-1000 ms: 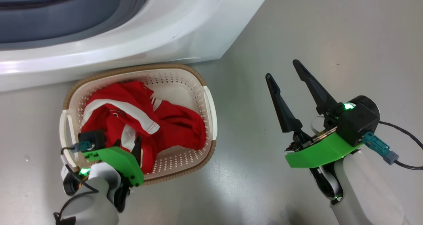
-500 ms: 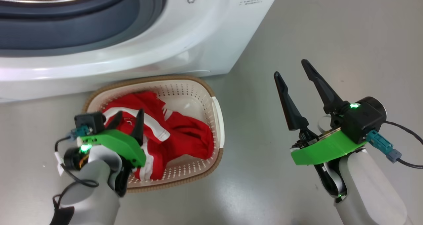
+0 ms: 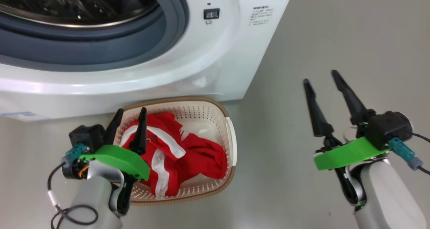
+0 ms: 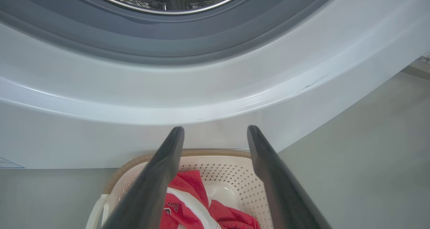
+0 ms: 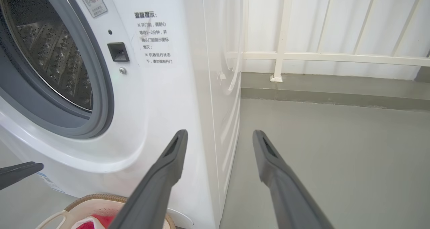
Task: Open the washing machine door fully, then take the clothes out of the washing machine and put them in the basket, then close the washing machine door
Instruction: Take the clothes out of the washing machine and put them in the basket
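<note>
1. My left gripper (image 3: 131,110) stands with its two long dark fingers spread wide and nothing caught between them. In the left wrist view I look straight through the gap.
2. My right gripper (image 3: 320,77) is spread just as wide and is also empty. Its fingers point up and away over the smooth grey floor (image 3: 302,47), well apart from the laundry.
3. My left fingers hang above the left end of the small cream-white perforated plastic basket (image 3: 201,114) with the brown woven-look rim, tips aimed at the machine. As far as I can tell, they touch neither plastic nor cloth.
4. The bright red fabric clothes (image 3: 198,155) with white stripes lie bunched inside that basket. They cover its left and near part, and the far right corner of its bottom is bare.
5. The basket sits on the floor just in front of the big white front-loading washing machine (image 3: 208,67), its far rim close under the curved front panel.
6. The machine's round mouth is uncovered: a wide grey rubber ring (image 3: 100,50) circles the perforated steel drum (image 3: 67,3).
7. Right of the ring I see a small black latch slot (image 3: 211,13) and a small printed label (image 3: 262,15).
8. In the right wrist view, a white railing (image 5: 319,56) runs along the wall past the machine's side, beyond the floor.
</note>
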Robot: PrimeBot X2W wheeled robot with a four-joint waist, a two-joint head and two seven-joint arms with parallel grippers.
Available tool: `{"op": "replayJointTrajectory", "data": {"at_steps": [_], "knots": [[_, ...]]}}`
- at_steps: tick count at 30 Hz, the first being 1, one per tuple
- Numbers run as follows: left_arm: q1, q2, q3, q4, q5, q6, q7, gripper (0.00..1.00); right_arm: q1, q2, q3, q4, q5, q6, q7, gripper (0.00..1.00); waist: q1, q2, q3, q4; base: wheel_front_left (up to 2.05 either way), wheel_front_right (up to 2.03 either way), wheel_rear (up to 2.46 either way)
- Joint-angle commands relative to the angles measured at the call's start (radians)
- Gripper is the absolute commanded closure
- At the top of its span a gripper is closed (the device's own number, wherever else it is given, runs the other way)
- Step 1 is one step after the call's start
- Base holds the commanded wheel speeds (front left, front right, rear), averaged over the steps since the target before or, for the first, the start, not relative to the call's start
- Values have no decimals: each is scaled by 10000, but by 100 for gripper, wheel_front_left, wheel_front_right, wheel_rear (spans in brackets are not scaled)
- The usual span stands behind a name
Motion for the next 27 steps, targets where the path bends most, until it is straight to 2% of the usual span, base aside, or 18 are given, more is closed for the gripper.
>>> {"op": "replayJointTrajectory", "data": {"at_steps": [1,16,27], "knots": [[355,238,431,-505,200,-87,-121,0,216,64,25,-185,-142,63,-65,0,0,0,-445,196,0,0,0],[2160,193,1387,-3053,1293,-133,-121,0,1033,99,-549,-178,-231,63,-65,0,0,0,-2034,338,0,0,0],[3216,248,1915,-4076,1603,-138,-122,0,1737,101,-583,-694,-386,63,-65,0,0,0,-2893,236,0,0,0]]}}
